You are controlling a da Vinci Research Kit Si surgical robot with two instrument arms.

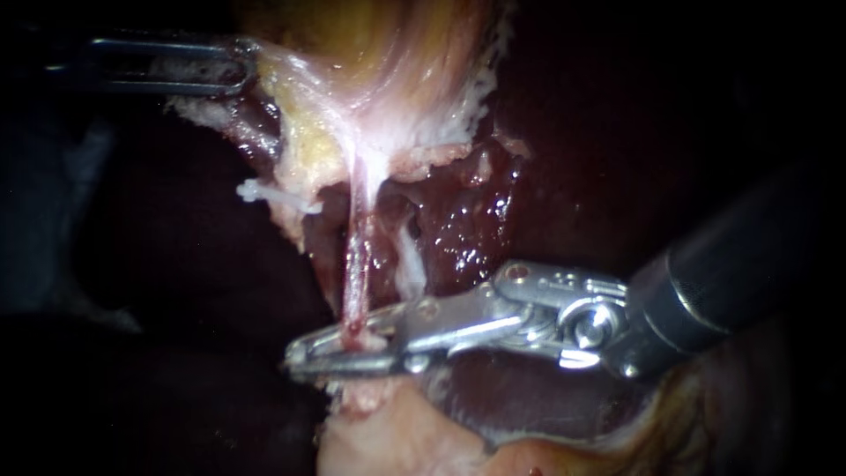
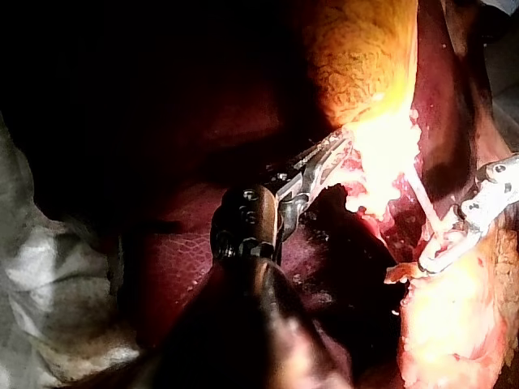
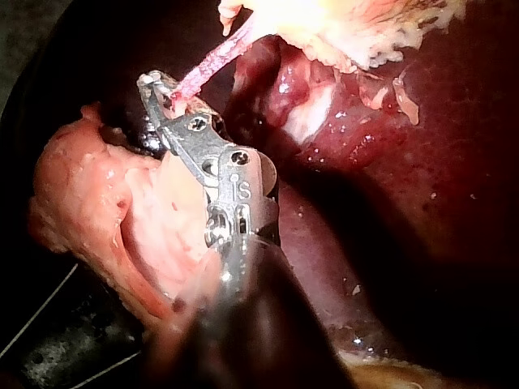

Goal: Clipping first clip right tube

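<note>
at the near edge, pale tissue [image 1: 388, 441] is seen. just beyond it the right instrument [image 1: 308, 355] is laid across from the right, and its jaws are closed on the low end of the tube [image 1: 357, 256], one jaw on each side. from there the tube is stretched taut up to the gallbladder [image 1: 388, 53], and a whiter strand [image 1: 408, 264] is seen just beside it. dark, wet liver [image 1: 564, 159] is spread behind both. farthest off, the gallbladder's edge is clamped between the jaws of the left instrument [image 1: 236, 66].
</note>
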